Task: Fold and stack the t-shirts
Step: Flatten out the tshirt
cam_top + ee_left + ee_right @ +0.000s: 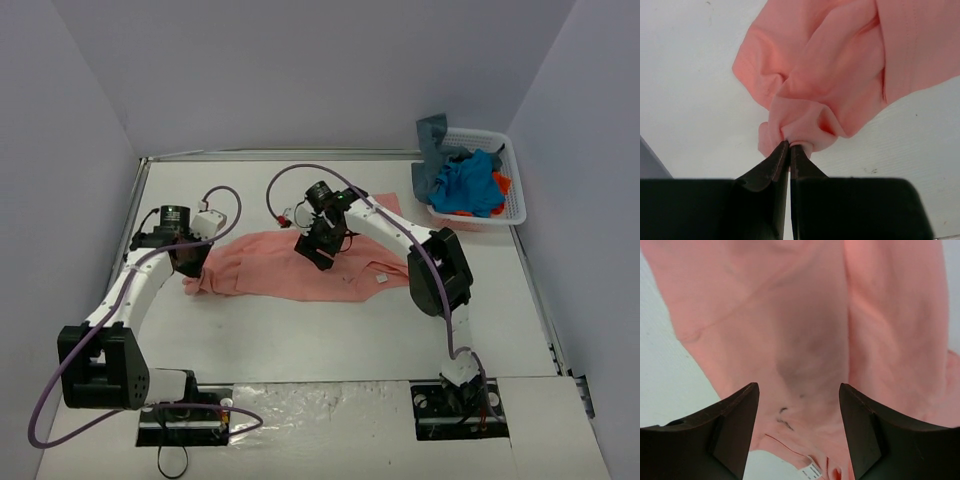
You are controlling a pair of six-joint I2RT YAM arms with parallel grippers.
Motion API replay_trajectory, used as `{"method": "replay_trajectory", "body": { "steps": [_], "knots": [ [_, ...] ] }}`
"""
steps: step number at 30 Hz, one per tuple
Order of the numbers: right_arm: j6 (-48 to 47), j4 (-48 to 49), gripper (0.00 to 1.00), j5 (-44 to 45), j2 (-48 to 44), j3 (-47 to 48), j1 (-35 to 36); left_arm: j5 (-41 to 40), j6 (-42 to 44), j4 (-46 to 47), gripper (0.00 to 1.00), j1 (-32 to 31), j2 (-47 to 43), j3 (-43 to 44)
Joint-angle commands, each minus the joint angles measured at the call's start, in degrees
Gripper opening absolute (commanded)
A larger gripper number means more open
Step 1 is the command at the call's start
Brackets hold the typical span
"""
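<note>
White worktop (330, 340): the salmon-pink t-shirt (270, 272) lies rumpled mid-worktop. Its bunched edge is clamped in the left end effector (789, 146); the right end effector (799, 390) hovers above, jaws apart. Limp, light cloth, I'd judge, best pinched at a hem.

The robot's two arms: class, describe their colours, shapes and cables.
Both the left arm and right arm have slim white links joined by chunky black joints. A purple cable loops along each. The fingers are dark, flat and wedge-shaped.
</note>
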Motion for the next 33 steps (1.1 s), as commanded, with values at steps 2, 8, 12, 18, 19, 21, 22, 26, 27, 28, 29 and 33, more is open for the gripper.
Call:
{"method": "replay_trajectory", "body": {
  "steps": [2,8,12,18,19,21,22,26,27,28,29,33],
  "knots": [
    [0.33,-2.47,0.6,-0.54,1.2,3.26,5.16,-1.43,-2.33,0.85,0.02,2.0,0.69,0.83],
    [0.15,-2.56,0.55,-0.63,1.55,0.72,8.86,-2.39,-2.15,1.21,0.02,4.02,1.05,0.31],
    [0.06,-2.38,0.54,-0.8,1.46,-2.88,10.88,-1.52,-2.5,1.73,0.02,5.16,1.22,0.4],
    [-0.02,-1.86,0.54,-0.1,2.69,-7.54,13.26,-0.64,-2.68,1.47,0.02,5.69,2.19,1.01],
    [0.06,-1.6,0.55,0.51,3.3,-7.81,13.43,-0.64,-2.68,1.38,0.02,5.69,2.28,1.01],
    [0.33,-0.98,0.55,1.21,4.27,-8.25,13.52,-0.46,-2.76,1.21,0.02,5.78,2.28,1.01],
    [0.33,-0.8,0.55,1.48,4.54,-8.25,13.61,-0.46,-2.68,1.12,0.02,5.69,2.02,1.01],
    [1.29,1.04,0.45,5.16,5.33,-8.95,14.84,-0.55,-2.68,1.03,0.02,5.78,1.66,1.01],
    [1.82,1.57,0.4,5.87,5.5,-9.21,15.1,-0.55,-2.68,1.03,0.02,5.95,1.57,0.92],
    [2.17,1.92,0.36,6.66,5.59,-9.48,15.28,-0.46,-2.68,0.94,0.02,5.95,1.49,0.92],
    [2.43,2.45,0.24,8.23,5.68,-9.65,15.54,-0.38,-2.68,1.12,0.02,6.04,1.4,0.84],
    [2.97,2.98,0.0,10.53,4.72,-11.23,15.99,-0.55,-2.68,1.21,0.02,6.04,1.4,1.01]
  ]
}}
